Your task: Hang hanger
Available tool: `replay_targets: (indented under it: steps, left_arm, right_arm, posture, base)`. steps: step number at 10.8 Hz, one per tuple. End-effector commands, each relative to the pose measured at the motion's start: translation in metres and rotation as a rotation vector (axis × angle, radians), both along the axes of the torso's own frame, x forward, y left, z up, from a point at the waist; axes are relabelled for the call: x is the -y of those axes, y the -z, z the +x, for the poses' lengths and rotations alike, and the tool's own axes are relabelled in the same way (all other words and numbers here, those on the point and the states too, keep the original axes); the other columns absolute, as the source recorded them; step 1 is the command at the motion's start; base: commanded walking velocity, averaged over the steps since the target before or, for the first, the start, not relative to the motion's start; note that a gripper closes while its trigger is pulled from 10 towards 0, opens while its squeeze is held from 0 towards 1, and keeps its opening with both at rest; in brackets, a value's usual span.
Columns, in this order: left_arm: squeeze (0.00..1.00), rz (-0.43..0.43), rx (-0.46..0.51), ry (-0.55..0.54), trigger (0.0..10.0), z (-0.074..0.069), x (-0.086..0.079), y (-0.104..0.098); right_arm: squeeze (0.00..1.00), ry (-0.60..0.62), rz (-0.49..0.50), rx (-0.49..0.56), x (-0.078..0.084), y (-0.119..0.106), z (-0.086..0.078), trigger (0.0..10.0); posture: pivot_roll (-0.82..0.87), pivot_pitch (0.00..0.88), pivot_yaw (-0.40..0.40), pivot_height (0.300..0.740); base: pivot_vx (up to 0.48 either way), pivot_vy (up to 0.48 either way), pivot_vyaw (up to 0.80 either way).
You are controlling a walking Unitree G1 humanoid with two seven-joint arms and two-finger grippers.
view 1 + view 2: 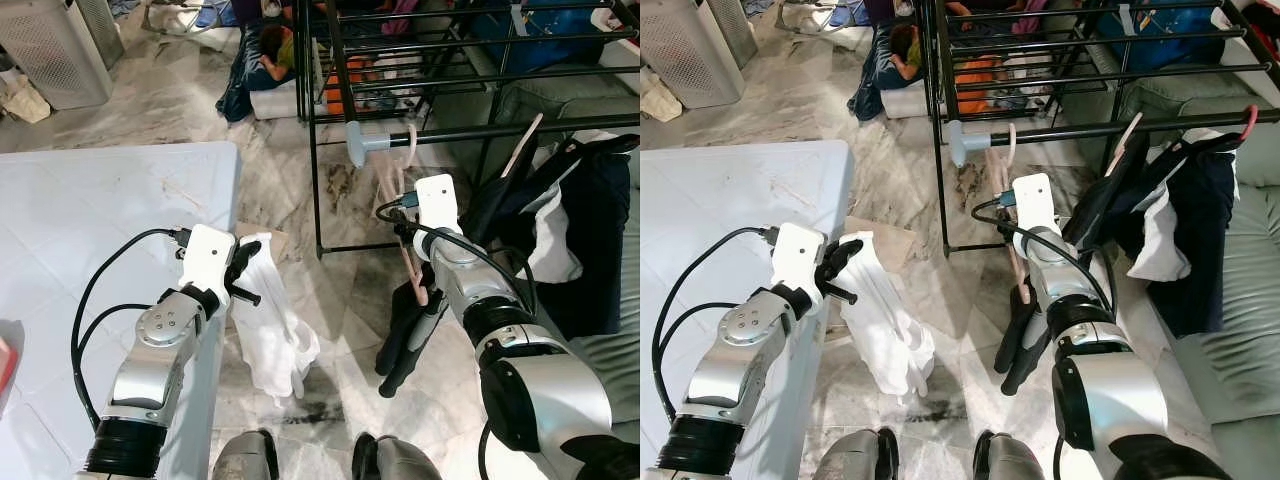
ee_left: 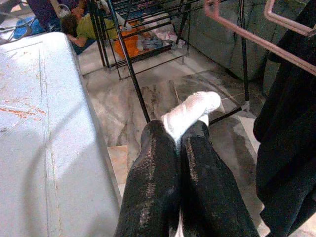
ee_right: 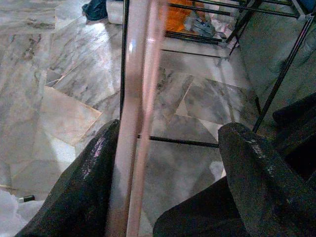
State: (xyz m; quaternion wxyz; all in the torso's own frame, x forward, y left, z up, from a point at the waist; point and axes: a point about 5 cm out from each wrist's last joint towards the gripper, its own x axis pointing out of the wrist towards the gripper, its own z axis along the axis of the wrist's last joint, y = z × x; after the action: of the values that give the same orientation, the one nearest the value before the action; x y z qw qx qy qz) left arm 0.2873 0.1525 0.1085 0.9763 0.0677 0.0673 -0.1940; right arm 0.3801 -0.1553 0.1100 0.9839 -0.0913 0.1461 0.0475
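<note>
**Hanger on rail, release pending**

My right gripper [image 3: 163,197], fingers spread, straddles the pale pink plastic hanger [image 1: 398,215], whose hook sits above it over the black metal rack rail [image 1: 500,130]. Looks hung; I judge only withdrawal remains. My left gripper [image 2: 180,143] is pinched on a white cloth [image 1: 270,320] hanging below it.

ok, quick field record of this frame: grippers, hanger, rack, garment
left gripper: shut on white garment, beside the white table
right gripper: open, fingers either side of pink hanger
pink hanger: hook over rack rail
drying rack: black, dark clothes already hung
floor: marble
</note>
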Motion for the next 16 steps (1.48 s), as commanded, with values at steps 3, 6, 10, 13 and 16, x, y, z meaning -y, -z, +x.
replay_targets:
  steps: [3,6,10,13,16]
  left_arm:
    - [0.00,0.009,0.038,0.008,10.0,0.001,0.002,-0.009]
    - [0.00,0.014,0.030,0.007,10.0,0.000,0.002,-0.008]
    - [0.00,0.032,0.013,0.023,10.0,-0.001,0.005,-0.004]
    - [0.00,0.041,0.008,0.022,10.0,-0.001,0.005,-0.003]
    - [0.00,0.046,0.010,0.013,10.0,0.000,0.003,-0.003]
  right_arm:
    - [0.00,0.002,-0.016,0.001,0.003,-0.003,0.002,10.0]
    - [0.00,0.024,-0.032,-0.005,0.012,-0.004,0.002,10.0]
    - [0.00,-0.027,-0.008,0.000,0.005,-0.001,0.001,10.0]
    - [1.00,-0.046,-0.005,0.011,0.001,-0.002,0.001,10.0]
    - [1.00,-0.013,-0.038,0.043,0.018,-0.008,0.001,10.0]
  posture:
    - [0.06,0.136,0.028,0.740]
    - [0.06,0.137,0.027,0.740]
    - [0.06,0.136,0.030,0.740]
    - [0.06,0.128,0.025,0.740]
    - [0.06,0.128,0.026,0.740]
  base:
    - [0.000,0.000,0.00]
    - [0.000,0.000,0.00]
    - [0.000,0.000,0.00]
    - [0.000,0.000,0.00]
    - [0.000,0.000,0.00]
